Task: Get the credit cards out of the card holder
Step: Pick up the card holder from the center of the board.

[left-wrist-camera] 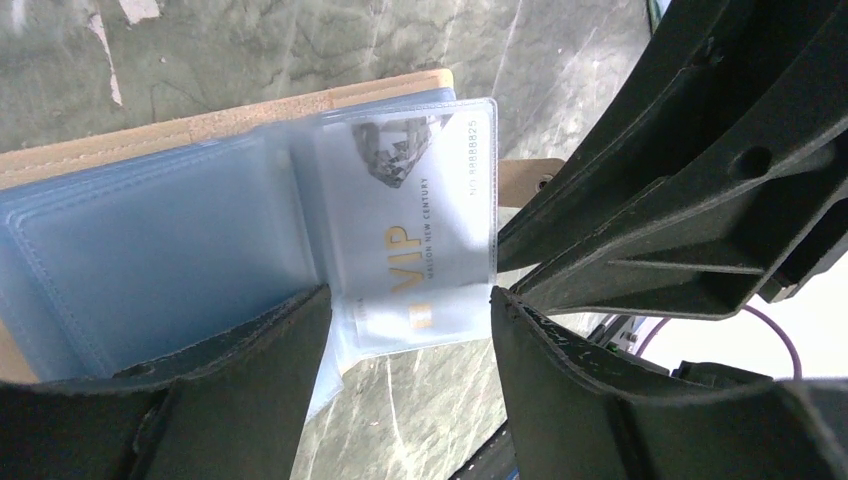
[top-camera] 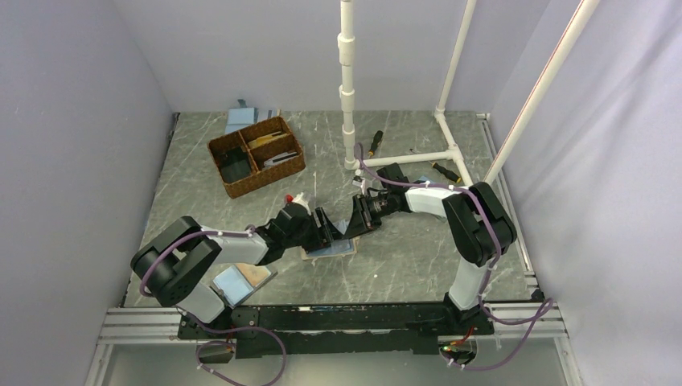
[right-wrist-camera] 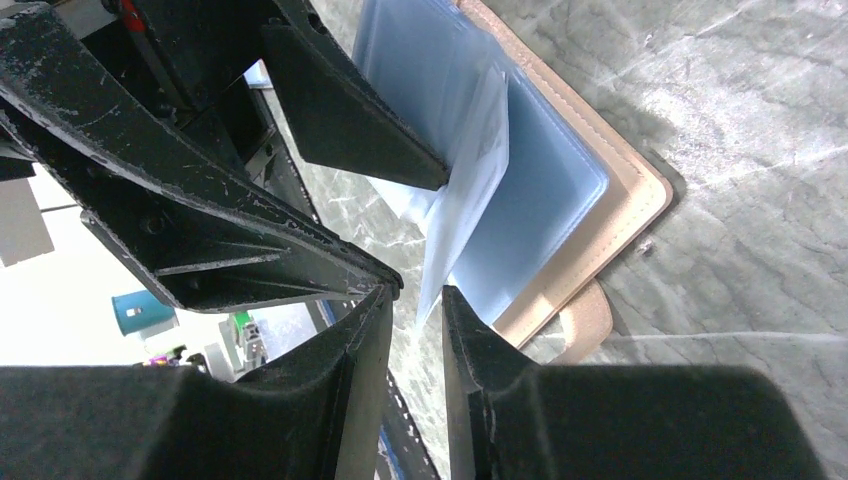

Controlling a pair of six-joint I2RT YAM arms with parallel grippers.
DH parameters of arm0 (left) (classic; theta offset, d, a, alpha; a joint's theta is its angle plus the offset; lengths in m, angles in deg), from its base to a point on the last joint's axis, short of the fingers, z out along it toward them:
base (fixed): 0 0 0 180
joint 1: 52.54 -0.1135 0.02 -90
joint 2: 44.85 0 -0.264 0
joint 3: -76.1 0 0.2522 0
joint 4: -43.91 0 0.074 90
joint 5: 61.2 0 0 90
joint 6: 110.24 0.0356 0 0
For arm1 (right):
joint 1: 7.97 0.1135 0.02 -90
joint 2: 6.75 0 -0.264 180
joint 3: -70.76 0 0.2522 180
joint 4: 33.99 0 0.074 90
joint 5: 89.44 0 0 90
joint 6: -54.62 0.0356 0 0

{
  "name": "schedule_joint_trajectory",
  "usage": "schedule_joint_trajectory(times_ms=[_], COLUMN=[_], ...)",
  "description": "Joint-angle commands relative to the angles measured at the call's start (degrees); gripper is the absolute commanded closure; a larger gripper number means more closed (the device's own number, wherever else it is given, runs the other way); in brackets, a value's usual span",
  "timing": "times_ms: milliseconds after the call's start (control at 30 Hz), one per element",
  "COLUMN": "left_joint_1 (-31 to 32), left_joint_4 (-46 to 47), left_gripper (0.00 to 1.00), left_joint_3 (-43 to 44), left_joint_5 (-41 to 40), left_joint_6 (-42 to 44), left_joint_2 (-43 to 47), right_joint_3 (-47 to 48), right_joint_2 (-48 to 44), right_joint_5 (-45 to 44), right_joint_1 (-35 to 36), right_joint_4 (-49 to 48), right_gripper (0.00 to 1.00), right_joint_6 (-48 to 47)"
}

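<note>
The card holder [top-camera: 342, 249] lies open on the table between both grippers, light blue with tan edging [left-wrist-camera: 150, 240] [right-wrist-camera: 560, 190]. One clear sleeve [right-wrist-camera: 470, 180] stands up from it with a white VIP card [left-wrist-camera: 400, 250] inside. My left gripper [top-camera: 324, 227] [left-wrist-camera: 410, 300] is open, its fingertips on either side of the sleeve's lower edge, gripping nothing. My right gripper [top-camera: 355, 223] [right-wrist-camera: 415, 292] faces it, jaws a narrow gap apart. The sleeve's corner hangs in that gap, and daylight shows beside it.
A wicker basket [top-camera: 257, 157] with compartments stands at the back left. A blue folder [top-camera: 241, 119] lies behind it. Another blue and brown folder [top-camera: 241, 281] lies by the left arm's base. White pipe posts [top-camera: 347, 96] and screwdrivers [top-camera: 374, 145] are behind the right arm.
</note>
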Motion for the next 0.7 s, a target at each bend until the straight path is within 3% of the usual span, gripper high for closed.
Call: schedule_joint_trajectory(times_ms=[0,167,433,567,667], left_joint_1=[0.53,0.44,0.42,0.36,0.22], left_joint_4=[5.52,8.69,3.83,1.13,-0.02], left_gripper=[0.28,0.28,0.31,0.52,0.58], left_joint_3=[-1.82,-3.83,-3.17,-2.72,-2.57], left_joint_5=[2.95,3.48,3.26,1.96,1.29], left_joint_6=[-1.37,0.48,3.04,3.3,3.38], left_joint_2=[-1.2,0.18,1.78,1.81,1.76], right_joint_3=[0.88,1.98,4.51,4.62,4.62], right_joint_2=[0.65,1.85,4.26,4.14,4.53], right_joint_5=[0.85,0.28,0.46,-0.38,-0.84], right_joint_1=[2.17,2.17,2.35,2.3,2.26], right_joint_4=[-3.01,-3.81,-5.12,-4.77,-4.58], right_gripper=[0.72,0.72,0.76,0.76,0.76], right_joint_6=[1.33,3.1,5.77,5.57,5.57])
